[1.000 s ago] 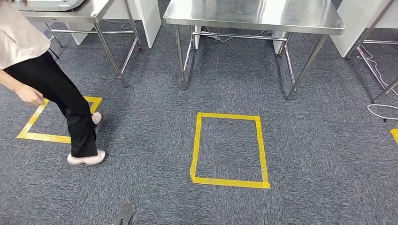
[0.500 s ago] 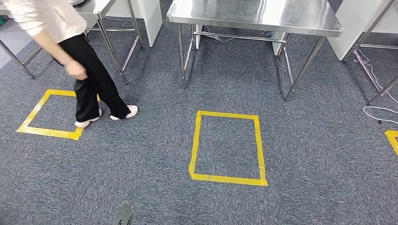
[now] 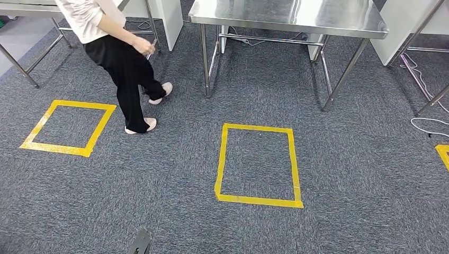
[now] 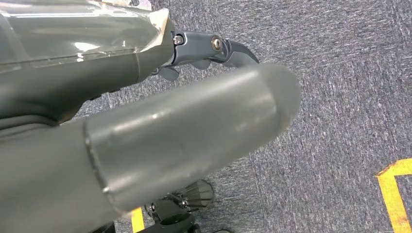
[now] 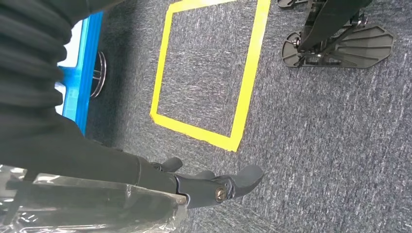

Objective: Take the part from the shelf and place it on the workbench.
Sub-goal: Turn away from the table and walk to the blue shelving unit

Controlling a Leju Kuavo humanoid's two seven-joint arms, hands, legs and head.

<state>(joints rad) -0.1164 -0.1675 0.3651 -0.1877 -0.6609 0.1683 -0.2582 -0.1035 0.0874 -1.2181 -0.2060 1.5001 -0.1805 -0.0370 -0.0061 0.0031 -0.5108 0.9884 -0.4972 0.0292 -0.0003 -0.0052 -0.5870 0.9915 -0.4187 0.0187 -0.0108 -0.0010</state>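
**Floor ahead cleared by a person [image 3: 114,47] walking off toward the gap between the two worktops.**
Gone from the left taped square [image 3: 53,150] stood on a second ago; now stepping beyond it, something thin in hand. Meaning for the task, as a judgement: nothing between here and the steel worktop [image 3: 296,16], yet no fetching begun. Cannot tell where the part lies; carried by neither side. Left robot hand [image 4: 204,97] hanging over carpet, fingers loosely straight and holding nothing; right robot hand [image 5: 214,187] likewise slack and bare. Counted in the head view: one person, two worktops, two whole taped squares (second one central [image 3: 259,200]) plus a corner of a third [image 3: 443,153].
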